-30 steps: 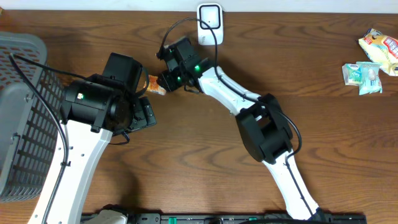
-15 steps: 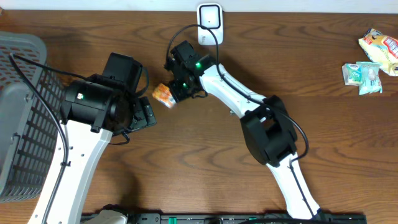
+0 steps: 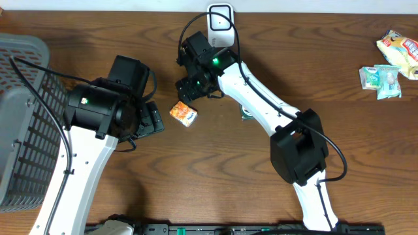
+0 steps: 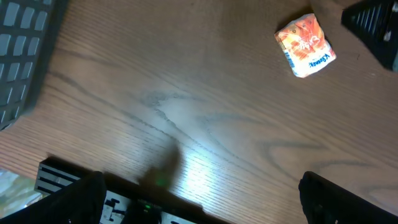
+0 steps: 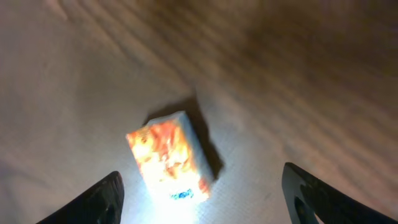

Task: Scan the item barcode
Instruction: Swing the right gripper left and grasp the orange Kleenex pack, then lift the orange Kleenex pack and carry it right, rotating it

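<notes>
The item, a small orange-and-white packet (image 3: pixel 183 113), lies loose on the wooden table between the two arms, with neither gripper touching it. My right gripper (image 3: pixel 189 88) hangs just above and behind it, open. In the right wrist view the packet (image 5: pixel 169 155) sits brightly lit between and ahead of the spread right gripper (image 5: pixel 205 202). My left gripper (image 3: pixel 155 117) is open to the packet's left. The left wrist view puts the packet (image 4: pixel 305 45) far ahead of the wide-open left gripper (image 4: pixel 199 205). A white scanner (image 3: pixel 220 23) stands at the table's back edge.
A grey plastic basket (image 3: pixel 19 130) fills the left side of the table. Snack packets lie at the far right: a yellow one (image 3: pixel 398 49) and a green one (image 3: pixel 380 78). The right arm's black fingers (image 4: pixel 373 25) show at the left wrist view's top right.
The right gripper carried the orange packet away from the left gripper, then opened and let it go. The packet now lies on the table lower down. The left arm has not moved.
</notes>
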### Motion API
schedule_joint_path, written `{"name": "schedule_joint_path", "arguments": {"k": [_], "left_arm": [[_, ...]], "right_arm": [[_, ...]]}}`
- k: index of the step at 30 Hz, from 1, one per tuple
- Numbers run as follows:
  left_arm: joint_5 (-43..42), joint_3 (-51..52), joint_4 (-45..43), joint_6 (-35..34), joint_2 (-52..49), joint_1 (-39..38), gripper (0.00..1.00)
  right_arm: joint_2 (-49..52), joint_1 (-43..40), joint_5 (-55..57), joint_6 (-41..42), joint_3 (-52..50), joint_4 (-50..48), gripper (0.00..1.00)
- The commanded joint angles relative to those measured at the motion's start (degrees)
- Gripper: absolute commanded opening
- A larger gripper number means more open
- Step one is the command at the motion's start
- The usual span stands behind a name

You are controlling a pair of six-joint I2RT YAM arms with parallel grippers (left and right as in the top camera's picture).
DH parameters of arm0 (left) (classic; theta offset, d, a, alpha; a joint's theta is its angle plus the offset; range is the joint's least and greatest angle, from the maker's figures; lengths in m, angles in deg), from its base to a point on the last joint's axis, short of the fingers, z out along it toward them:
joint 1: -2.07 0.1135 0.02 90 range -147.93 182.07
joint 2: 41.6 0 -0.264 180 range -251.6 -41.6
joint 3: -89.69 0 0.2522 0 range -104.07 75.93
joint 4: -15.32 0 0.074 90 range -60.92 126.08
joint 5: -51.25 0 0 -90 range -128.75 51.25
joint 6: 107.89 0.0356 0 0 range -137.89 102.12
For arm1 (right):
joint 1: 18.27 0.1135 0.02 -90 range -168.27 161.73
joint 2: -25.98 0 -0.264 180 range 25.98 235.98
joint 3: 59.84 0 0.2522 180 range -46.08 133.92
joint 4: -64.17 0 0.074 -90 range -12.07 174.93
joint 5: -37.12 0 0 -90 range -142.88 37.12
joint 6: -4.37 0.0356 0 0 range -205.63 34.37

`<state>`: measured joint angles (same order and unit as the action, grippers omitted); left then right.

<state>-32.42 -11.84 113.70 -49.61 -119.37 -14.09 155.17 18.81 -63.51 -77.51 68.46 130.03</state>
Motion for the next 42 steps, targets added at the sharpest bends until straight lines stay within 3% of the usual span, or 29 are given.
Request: {"name": "schedule_joint_path", "arguments": {"k": [1,7,15,19,22,25,37,39,42], "left_arm": [[0.15,-0.26,0.17,-0.52,0.31,0.24,0.98],[0.15,-0.26,0.17,-0.52,0.31,0.24,0.98],[0.15,-0.26,0.17,-0.52,0.31,0.24,0.98],[0.15,-0.26,0.17,-0.52,0.31,0.24,0.98],[0.15,-0.26,0.17,-0.52,0.31,0.24,0.97],[0.15,-0.26,0.17,-0.52,0.31,0.24,0.97],[0.15,-0.26,0.17,-0.52,0.31,0.24,0.98],[0.15,-0.26,0.17,-0.52,0.31,0.24,0.98],[0.15,-0.26,0.17,-0.52,0.31,0.24,0.98]], "right_arm": [[1.05,0.42,2.10,-4.66,0.04,-1.09,0.76],[4.90,0.31,-6.12,-10.10,0.04,-1.09,0.72],[8.41,-2.10,-19.30,-11.02,0.04,-0.37,0.84],[10.40,-3.85,-23.58,-11.02,0.04,-0.66,0.66],[12.57,-4.96,-24.44,-10.99,0.04,-0.63,0.66],[14.67,-5.70,-28.00,-10.99,0.04,-0.20,0.54],[16.24,-5.16,-31.23,-11.47,0.04,1.44,0.58],[16.24,-4.66,-29.70,-11.47,0.04,1.38,0.50],[16.24,-3.89,-25.09,-11.43,0.04,1.46,0.23]]}}
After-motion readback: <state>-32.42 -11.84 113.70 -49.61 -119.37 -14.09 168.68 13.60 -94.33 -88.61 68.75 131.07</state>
